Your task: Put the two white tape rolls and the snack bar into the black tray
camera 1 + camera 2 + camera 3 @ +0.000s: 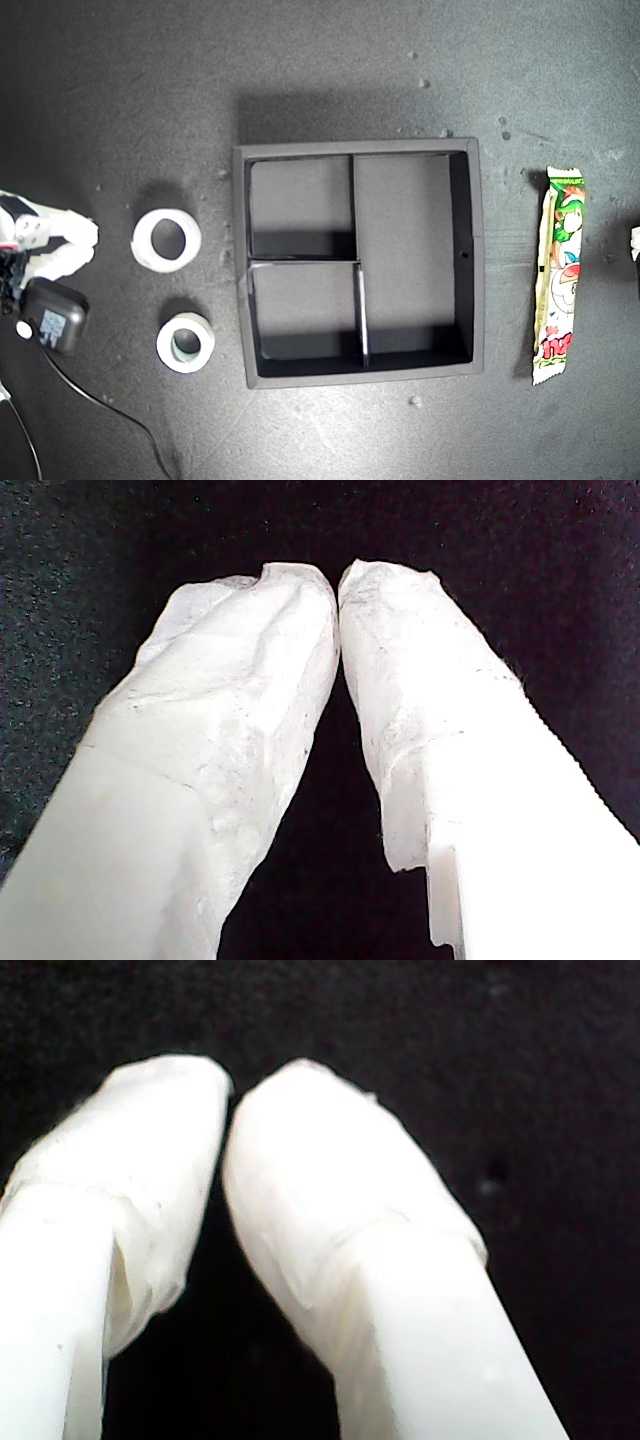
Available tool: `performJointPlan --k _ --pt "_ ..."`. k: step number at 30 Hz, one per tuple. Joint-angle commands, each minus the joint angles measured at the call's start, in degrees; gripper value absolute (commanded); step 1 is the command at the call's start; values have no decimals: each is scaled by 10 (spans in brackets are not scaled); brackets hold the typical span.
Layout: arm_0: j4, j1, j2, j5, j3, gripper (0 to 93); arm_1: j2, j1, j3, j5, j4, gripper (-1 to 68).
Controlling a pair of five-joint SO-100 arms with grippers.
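White tape rolls (167, 240) (186, 342) lie on the dark bench beside the black tray (476, 250); the green-printed snack bar (560, 274) lies beyond it. My first gripper (337, 578) and second gripper (229, 1090) have jaws together, holding nothing.

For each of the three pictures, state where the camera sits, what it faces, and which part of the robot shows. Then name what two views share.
Exterior view: overhead, looking straight down on the black tray, two tape rolls, snack bar; an arm shows at its left edge.
First wrist view: on my first tool, looking along shut white-wrapped fingers at the dark mat.
Second wrist view: on my second tool, fingers shut, same dark mat.
Shared: both wrist views show only tool and mat.
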Motion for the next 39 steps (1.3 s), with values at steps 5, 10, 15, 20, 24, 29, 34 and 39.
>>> performJointPlan --k 5,10,15,20,24,29,34,39 --pt "23 -1 29 -20 33 2 2 25 7 -60 1 23" --pt "23 -1 29 -20 33 2 2 25 7 -61 1 4" --pt "23 1 29 -22 33 2 2 25 7 -61 1 -1" --pt "23 1 29 -22 33 2 2 22 7 -62 1 -1" --pt "21 2 29 -26 33 2 2 33 7 -64 1 -1" --pt "-47 3 29 -26 33 0 2 76 7 -107 -55 -3" --pt "-139 10 28 2 33 0 2 122 7 -180 -130 -3" --pt "-197 41 28 -47 33 0 2 149 7 -177 -161 -4"
